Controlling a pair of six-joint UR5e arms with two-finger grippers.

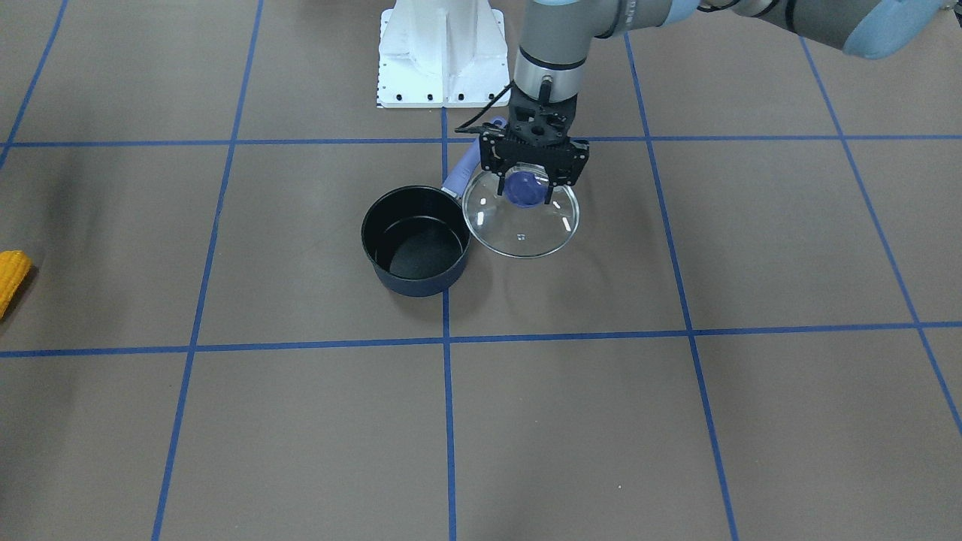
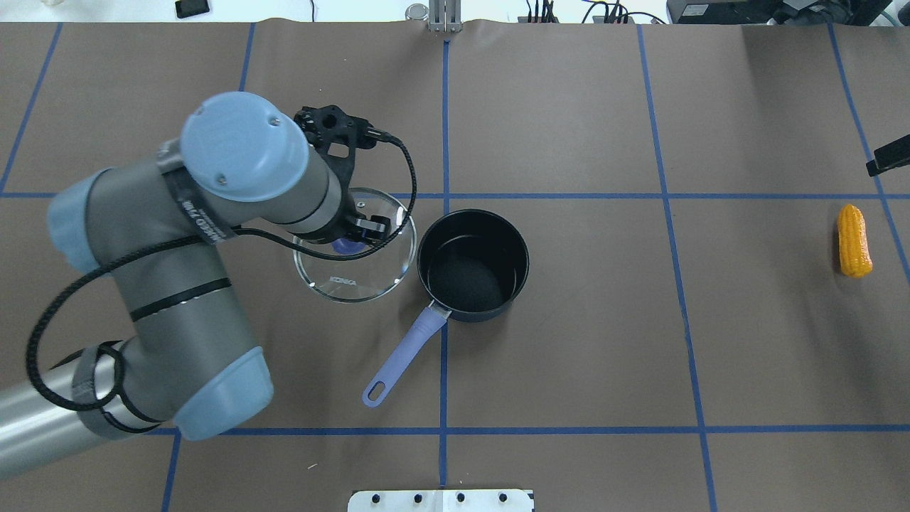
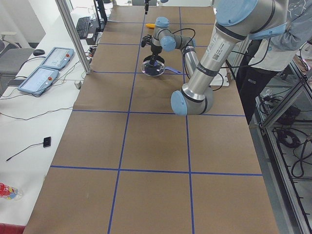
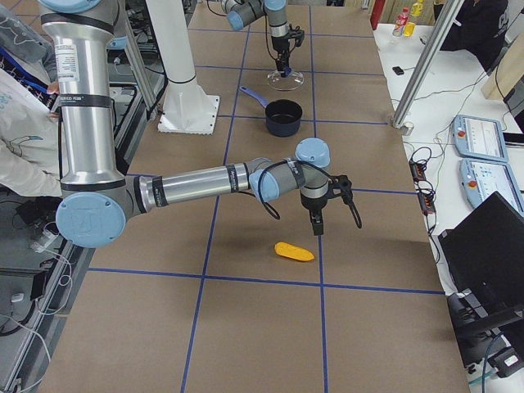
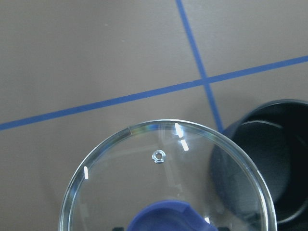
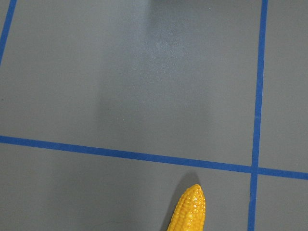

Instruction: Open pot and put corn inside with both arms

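The left gripper (image 1: 526, 188) holds the glass lid (image 1: 518, 229); the pot (image 1: 417, 282) stands open. The corn (image 2: 854, 240) lies nearest the right gripper (image 4: 316, 228), aperture not discernible.

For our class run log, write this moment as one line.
left gripper: shut on lid, held beside pot | pot: open, empty | corn: far off, ungrasped | right gripper: near corn, state unclear

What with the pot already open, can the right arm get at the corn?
Probably yes: the right gripper hangs close by the corn, which lies alone on the table with nothing between them.
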